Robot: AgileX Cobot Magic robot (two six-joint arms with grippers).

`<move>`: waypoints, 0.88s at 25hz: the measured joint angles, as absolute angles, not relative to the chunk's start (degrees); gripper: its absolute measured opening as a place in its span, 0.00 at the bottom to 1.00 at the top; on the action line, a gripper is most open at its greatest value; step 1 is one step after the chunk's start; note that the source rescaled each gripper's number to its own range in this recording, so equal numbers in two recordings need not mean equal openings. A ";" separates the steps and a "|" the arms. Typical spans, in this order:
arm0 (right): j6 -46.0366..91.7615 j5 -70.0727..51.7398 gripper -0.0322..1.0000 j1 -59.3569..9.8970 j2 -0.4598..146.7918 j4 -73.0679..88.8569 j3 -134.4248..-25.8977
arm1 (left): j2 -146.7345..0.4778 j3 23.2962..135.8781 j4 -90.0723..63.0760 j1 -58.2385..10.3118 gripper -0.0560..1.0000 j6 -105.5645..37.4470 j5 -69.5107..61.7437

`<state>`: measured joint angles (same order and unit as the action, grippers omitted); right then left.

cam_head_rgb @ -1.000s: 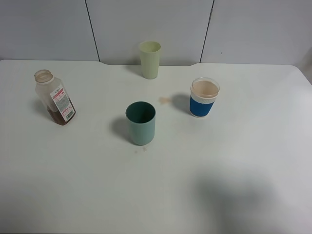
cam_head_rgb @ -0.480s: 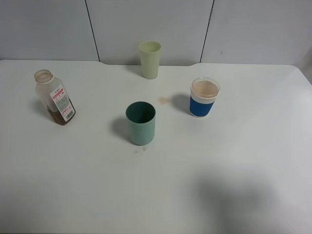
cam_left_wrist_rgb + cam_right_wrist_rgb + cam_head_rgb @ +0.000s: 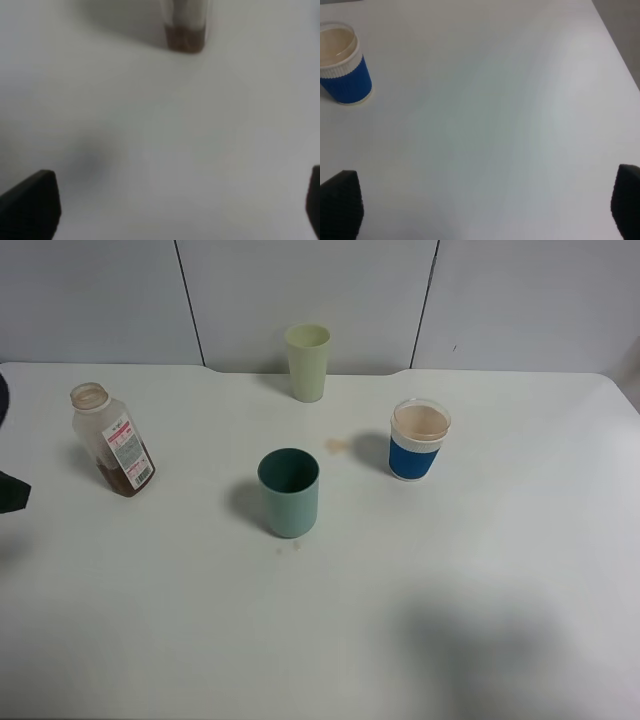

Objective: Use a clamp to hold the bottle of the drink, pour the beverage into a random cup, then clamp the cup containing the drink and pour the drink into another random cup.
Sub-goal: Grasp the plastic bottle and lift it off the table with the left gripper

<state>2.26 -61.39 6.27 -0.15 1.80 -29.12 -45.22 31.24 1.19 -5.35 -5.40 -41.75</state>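
The open bottle (image 3: 112, 440), clear with a red-and-white label and a little brown drink in its base, stands tilted at the table's left. Its base shows blurred in the left wrist view (image 3: 185, 30). A dark teal cup (image 3: 289, 492) stands mid-table and a pale green cup (image 3: 308, 362) at the back. A blue-sleeved paper cup (image 3: 419, 440) is light brown inside and also shows in the right wrist view (image 3: 342, 65). My left gripper (image 3: 172, 210) is open and empty, short of the bottle. My right gripper (image 3: 482, 207) is open and empty, apart from the blue cup.
The white table (image 3: 480, 570) has a small brownish spill (image 3: 337, 446) between the cups and faint spots (image 3: 290, 546) before the teal cup. A grey panelled wall (image 3: 100, 300) stands behind. A dark part (image 3: 10, 492) of the left gripper shows at the left edge.
A dark part of my left gripper has come into the exterior view at the left edge, near the bottle. The bottle and cups have not moved.
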 joint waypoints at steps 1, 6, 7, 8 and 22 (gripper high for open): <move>2.26 -61.39 0.99 6.27 -0.15 1.80 -29.12 | -47.12 31.24 1.14 -5.35 1.00 -5.51 -41.32; 2.26 -61.39 0.99 6.27 -0.15 1.80 -29.12 | -54.91 29.33 0.44 -7.02 1.00 -5.66 -34.17; 2.26 -61.39 0.99 6.27 -0.15 1.80 -29.12 | -55.85 28.39 0.00 -7.65 1.00 -5.66 -32.09; 2.26 -61.39 0.99 6.27 -0.15 1.80 -29.12 | -56.52 27.46 -0.81 -8.16 1.00 -5.66 -29.23; 2.26 -61.39 0.99 6.27 -0.15 1.80 -29.12 | -70.70 10.21 -7.52 -13.16 1.00 -2.81 17.09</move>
<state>2.26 -61.39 6.27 -0.15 1.80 -29.12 -70.70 10.21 -7.52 -13.16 -2.81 17.09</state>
